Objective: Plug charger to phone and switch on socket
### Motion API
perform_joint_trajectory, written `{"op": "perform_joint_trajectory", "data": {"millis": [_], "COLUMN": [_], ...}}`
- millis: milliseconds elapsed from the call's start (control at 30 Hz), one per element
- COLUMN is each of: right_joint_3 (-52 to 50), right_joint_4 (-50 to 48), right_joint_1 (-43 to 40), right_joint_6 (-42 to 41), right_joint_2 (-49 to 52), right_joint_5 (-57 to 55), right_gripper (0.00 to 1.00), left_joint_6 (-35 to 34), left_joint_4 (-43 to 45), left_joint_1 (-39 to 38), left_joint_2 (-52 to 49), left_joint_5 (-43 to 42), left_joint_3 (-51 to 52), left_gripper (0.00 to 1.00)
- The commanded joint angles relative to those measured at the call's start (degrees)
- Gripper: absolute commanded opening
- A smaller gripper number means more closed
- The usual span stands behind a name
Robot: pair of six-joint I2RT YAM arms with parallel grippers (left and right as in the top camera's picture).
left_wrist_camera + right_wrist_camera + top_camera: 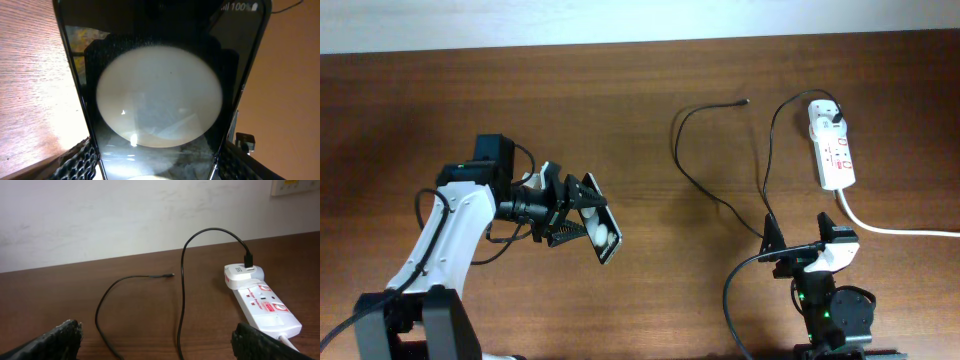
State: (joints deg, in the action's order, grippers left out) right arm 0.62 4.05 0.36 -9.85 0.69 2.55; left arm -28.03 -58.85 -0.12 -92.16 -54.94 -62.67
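Note:
My left gripper point(582, 214) is shut on the black phone point(600, 229) and holds it tilted above the table left of centre. In the left wrist view the phone point(160, 95) fills the frame between the fingers, its screen reflecting a round white light. The charger's black cable point(705, 185) loops across the table; its connector tip point(747, 100) lies free at the back, and its white plug head point(823, 112) sits in the white socket strip point(834, 150) at the right. The right wrist view shows the cable point(181, 295), tip point(171, 274) and socket point(262, 305). My right gripper point(157, 340) is open and empty at the front.
A thick white cord point(890, 228) runs from the socket strip to the right edge. A white wall point(125, 215) stands behind the table's back edge. The left arm's black cables point(505, 235) hang beside its wrist.

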Motion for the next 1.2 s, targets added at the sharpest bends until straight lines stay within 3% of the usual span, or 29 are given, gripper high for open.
{"op": "perform_joint_trajectory", "data": {"millis": [0, 400, 600, 833, 933, 1067, 1167], "right_joint_3": [-0.31, -0.31, -0.31, -0.31, -0.31, -0.31, -0.31], "right_joint_4": [0.26, 0.11, -0.90, -1.44, -1.92, -1.84, -1.97], "right_joint_1": [-0.37, -0.37, -0.37, -0.37, -0.37, -0.37, -0.37], "right_joint_6": [0.61, 0.35, -22.14, -25.18, -28.70, -45.13, -45.33], "right_joint_2": [-0.48, -0.48, -0.48, -0.48, -0.48, -0.48, -0.48], "right_joint_5": [-0.26, 0.33, 13.68, 33.24, 34.29, 37.16, 35.89], "right_gripper": [0.99, 0.99, 0.99, 0.99, 0.99, 0.99, 0.99], "left_joint_6": [1.36, 1.38, 1.38, 1.38, 1.38, 1.38, 1.38], "left_joint_4": [-0.35, -1.40, -1.38, -1.38, -1.38, -1.38, -1.40], "left_joint_1": [0.39, 0.39, 0.39, 0.39, 0.39, 0.39, 0.39], "left_joint_2": [-0.04, -0.04, -0.04, -0.04, -0.04, -0.04, -0.04], "left_joint_5": [-4.28, -4.22, -4.20, -4.20, -4.22, -4.22, -4.22], "left_joint_3": [-0.15, -0.15, -0.15, -0.15, -0.15, -0.15, -0.15], "left_gripper": [0.56, 0.57, 0.58, 0.58, 0.58, 0.58, 0.58]}}
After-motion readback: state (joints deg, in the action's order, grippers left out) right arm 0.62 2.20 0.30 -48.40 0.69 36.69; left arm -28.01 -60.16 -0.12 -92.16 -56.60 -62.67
